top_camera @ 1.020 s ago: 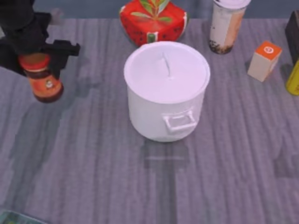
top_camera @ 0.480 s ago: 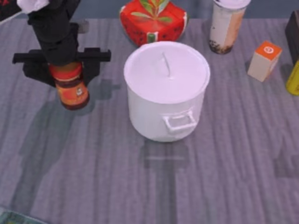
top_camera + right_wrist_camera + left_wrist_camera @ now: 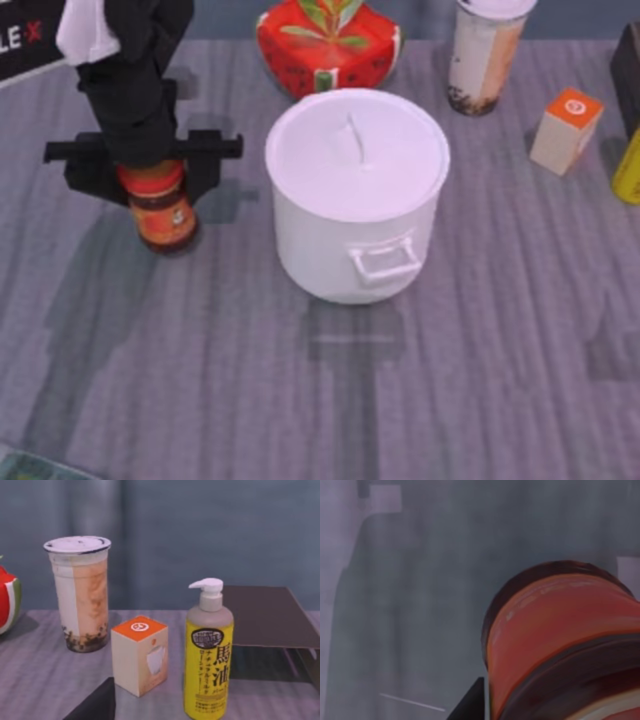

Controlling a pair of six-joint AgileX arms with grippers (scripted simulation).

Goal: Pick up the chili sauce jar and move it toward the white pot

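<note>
The left tool [image 3: 150, 165] is clamped on the chili sauce jar [image 3: 163, 208] near its lid, the jar upright, close beside the white pot [image 3: 352, 196] on the pot's left side.

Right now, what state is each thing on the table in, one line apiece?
chili sauce jar: lid on, upright, held by the left gripper, left of the pot.
white pot: lid on, upright.
cream cup: lidded, upright.
pump bottle: upright.
orange-topped box: closed, upright.
red box: closed.
</note>
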